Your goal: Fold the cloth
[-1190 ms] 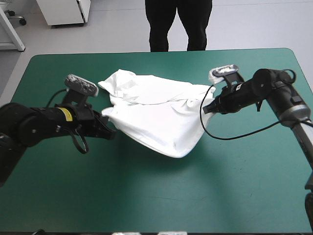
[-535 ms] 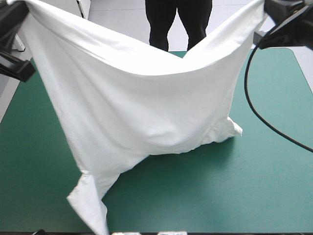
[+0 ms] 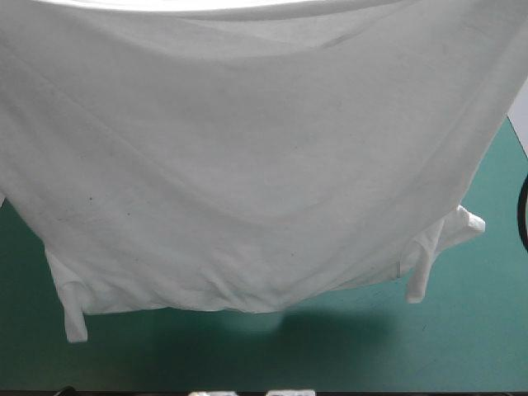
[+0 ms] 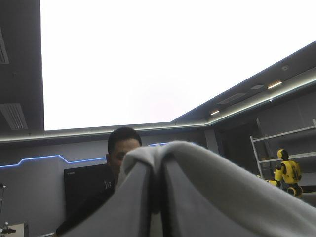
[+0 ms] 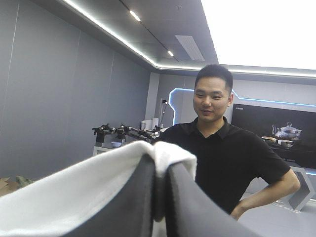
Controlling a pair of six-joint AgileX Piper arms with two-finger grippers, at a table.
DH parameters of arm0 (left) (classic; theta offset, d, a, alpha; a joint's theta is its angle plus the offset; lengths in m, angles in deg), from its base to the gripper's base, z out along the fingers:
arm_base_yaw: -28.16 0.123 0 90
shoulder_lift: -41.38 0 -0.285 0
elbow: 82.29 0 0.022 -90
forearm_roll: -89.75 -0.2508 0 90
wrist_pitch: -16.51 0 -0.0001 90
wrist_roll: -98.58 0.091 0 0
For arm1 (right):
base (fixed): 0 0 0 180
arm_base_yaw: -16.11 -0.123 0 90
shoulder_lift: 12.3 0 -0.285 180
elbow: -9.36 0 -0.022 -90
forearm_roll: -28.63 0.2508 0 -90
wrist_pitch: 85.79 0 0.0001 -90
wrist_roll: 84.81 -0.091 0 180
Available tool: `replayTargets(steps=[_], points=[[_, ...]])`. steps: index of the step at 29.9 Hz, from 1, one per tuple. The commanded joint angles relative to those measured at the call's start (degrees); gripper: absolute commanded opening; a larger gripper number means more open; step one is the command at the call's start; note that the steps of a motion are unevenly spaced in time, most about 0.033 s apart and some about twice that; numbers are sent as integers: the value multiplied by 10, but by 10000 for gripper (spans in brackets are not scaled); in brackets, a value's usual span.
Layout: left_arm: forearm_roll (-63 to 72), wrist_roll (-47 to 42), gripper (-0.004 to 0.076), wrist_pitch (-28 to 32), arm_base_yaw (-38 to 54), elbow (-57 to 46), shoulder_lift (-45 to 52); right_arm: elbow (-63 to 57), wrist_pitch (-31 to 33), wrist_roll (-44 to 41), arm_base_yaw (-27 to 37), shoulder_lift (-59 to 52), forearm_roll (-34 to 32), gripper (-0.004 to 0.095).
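From my overhead camera I cannot see either arm: the T-shirt [image 3: 247,165] hangs lifted like a curtain across nearly the whole view, its upper edge cut off and the far part of the table hidden behind it. Only a strip of the teal-green cover [image 3: 346,346] shows below the hem and on the right.

On the left, one short sleeve [image 3: 74,318] droops below the hem as a narrow flap. The cloth is thin white knit, softly creased in long shallow folds, and the hem sags in a gentle curve with its shadow on the cover beneath. On the right, the other sleeve [image 3: 450,235] juts out, crumpled and doubled over.

The left wrist camera looks up into the room; the left gripper [image 4: 157,165] has its black fingers pressed almost together, pinching a rounded fold of the shirt that drapes over both tips. The right gripper [image 5: 160,173] does the same, a thick white bunch clamped in the narrow slit between its fingers
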Motion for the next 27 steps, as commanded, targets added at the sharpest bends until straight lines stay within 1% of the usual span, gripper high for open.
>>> replayTargets(steps=[1,3,5,8,11,14,17,20,23,27], points=[[3,13,-9,66,-5,8,-14,6,-62,5,2,10,-2,-17],[-19,13,-9,87,-5,8,-33,6,-73,-3,2,21,-2,-17],[-71,-2,-9,114,-5,8,-69,6,-83,-21,2,41,-7,-17],[-141,-68,-9,146,-4,8,-128,6,-102,-44,2,84,-16,-17],[-205,-134,-9,185,11,15,-197,6,-141,-56,2,133,-16,-17],[-185,-174,-8,212,52,62,-273,10,-178,-56,2,183,-16,-17],[-138,-181,-9,242,88,155,-343,34,-243,-54,2,225,-16,-17],[-126,-181,-9,257,102,251,-396,83,-291,-31,2,258,-22,-17],[-113,-182,-9,249,114,304,-417,127,-295,-36,2,278,-65,-17],[-90,-181,-9,243,122,306,-417,132,-282,-48,7,287,-87,-17]])
